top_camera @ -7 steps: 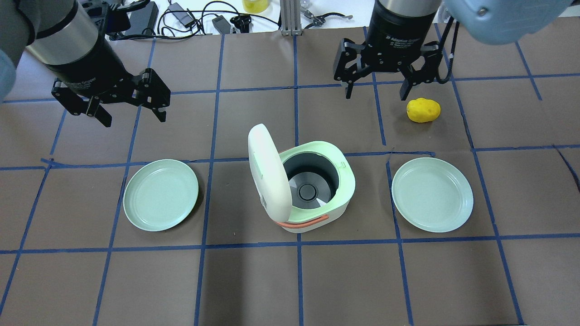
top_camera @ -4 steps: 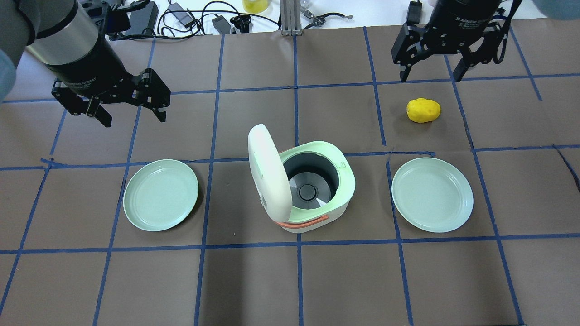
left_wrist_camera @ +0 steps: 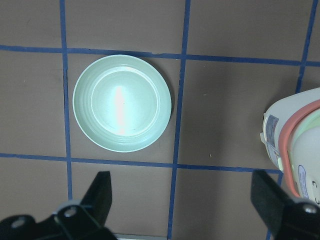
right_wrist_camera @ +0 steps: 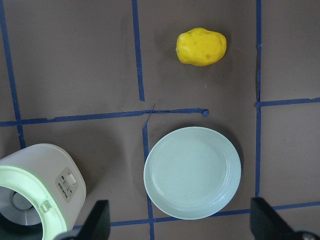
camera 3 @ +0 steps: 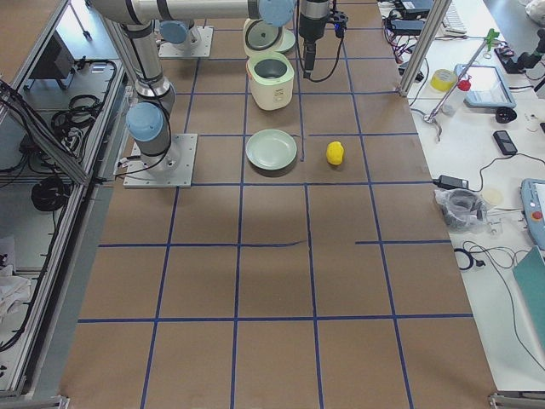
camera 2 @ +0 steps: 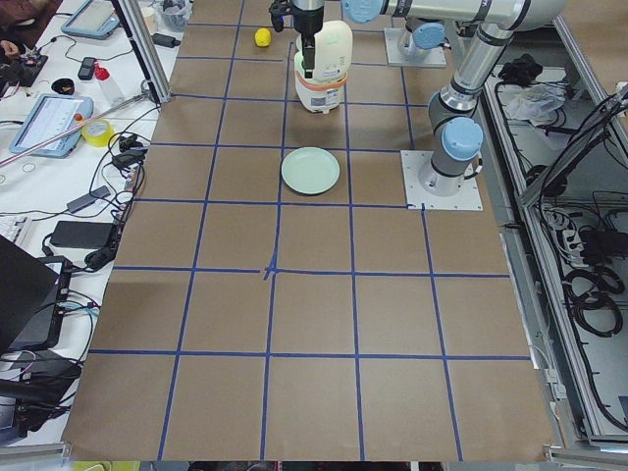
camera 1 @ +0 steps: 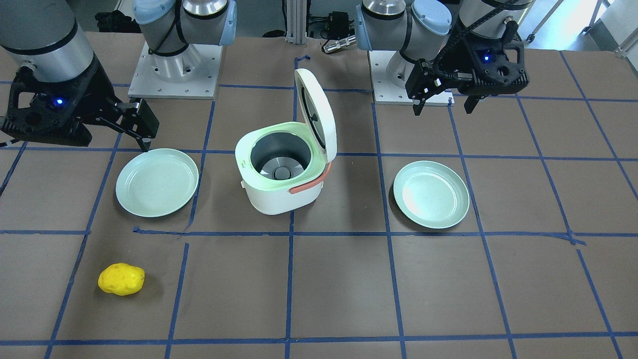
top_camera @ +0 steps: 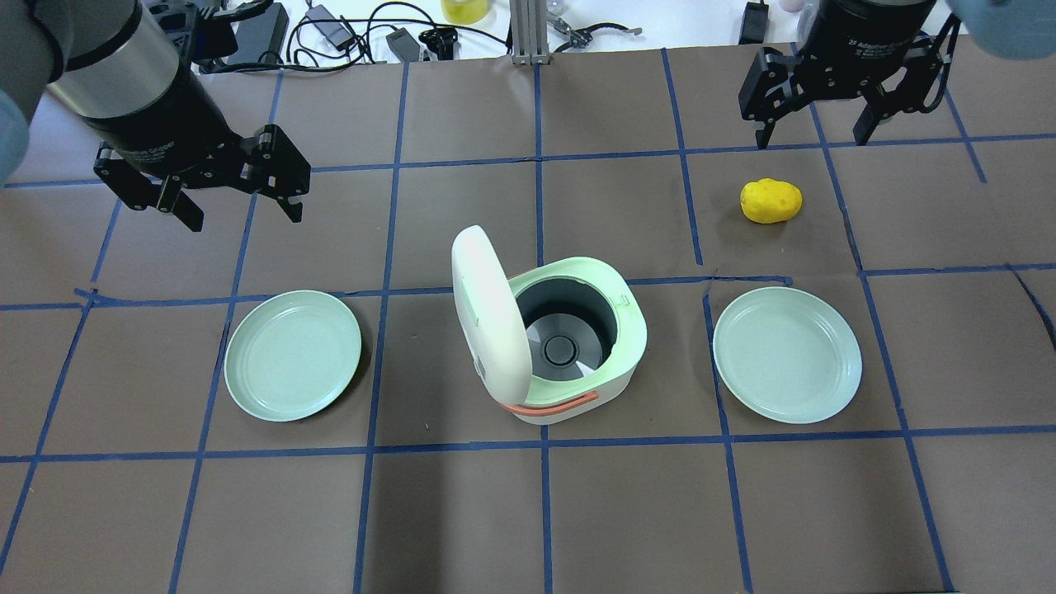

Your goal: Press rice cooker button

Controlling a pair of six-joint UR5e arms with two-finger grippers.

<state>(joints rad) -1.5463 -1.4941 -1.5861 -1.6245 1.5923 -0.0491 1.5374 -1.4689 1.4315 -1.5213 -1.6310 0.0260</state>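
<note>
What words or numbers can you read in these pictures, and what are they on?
"2F Adaptive Gripper", roughly: white print on the black wrist above the right gripper, partly blurred.
Similar white print above the left gripper: too blurred to read.
Small word on the rice cooker front panel: too blurred.
Sticker on its white shell: too small.

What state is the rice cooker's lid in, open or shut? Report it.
Open. The lid stands upright at one side of the rice cooker, leaving its grey interior exposed and empty.
</note>
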